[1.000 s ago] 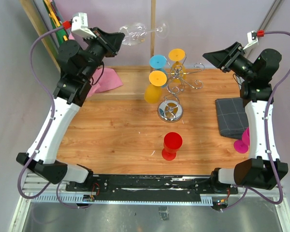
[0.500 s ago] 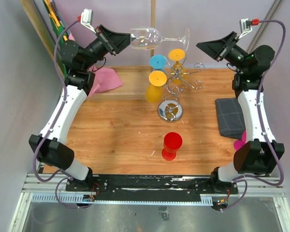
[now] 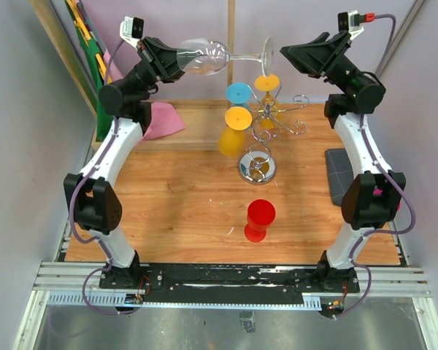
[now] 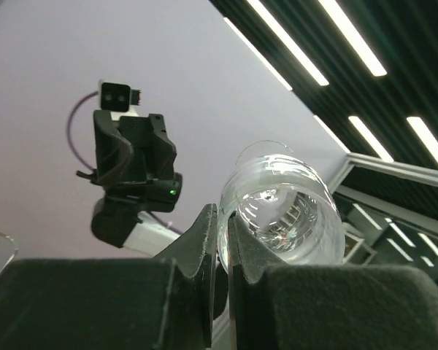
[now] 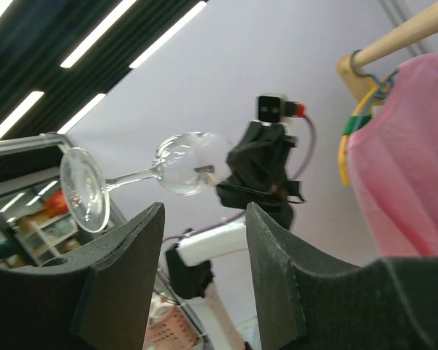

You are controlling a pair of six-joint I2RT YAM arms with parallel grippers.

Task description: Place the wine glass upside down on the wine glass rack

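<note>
Held in the left gripper (image 3: 179, 60): clear wine glass (image 3: 206, 57), high over the far edge of the table (image 3: 168, 197). Lies horizontal, bowl at the gripper, stem running toward the right arm, foot on edge at the far end.

Left wrist view: pinched at the rim, one finger (image 4: 204, 244) outside the bowl wall and the other inside, jaws closed down to the thickness of the glass.

Level with the glass and facing it: right gripper (image 3: 286, 53), tips just beside the foot in the top view. Contact or gap there: cannot tell.

Right wrist view: fingers (image 5: 124, 277) set roughly halfway apart, nothing between them. Glass visible beyond, clear of both pads.

Upright on the table, away from the held glass: wine glass rack (image 3: 270, 120), chrome wire scrolls on a central stem over a round mirrored base (image 3: 257, 168). Carries three coloured glasses hung foot-up:
- blue glass (image 3: 239, 95)
- rear yellow glass (image 3: 266, 82)
- front yellow glass (image 3: 237, 119)

Standing nearer the arm bases, apart from the rack: red glass (image 3: 260, 217).

At far left: pink cloth (image 3: 160, 120). At right, partly behind the right arm: grey checked cloth (image 3: 342, 175).

Markings: green indicator light (image 4: 173, 192) lit on the right wrist housing.
</note>
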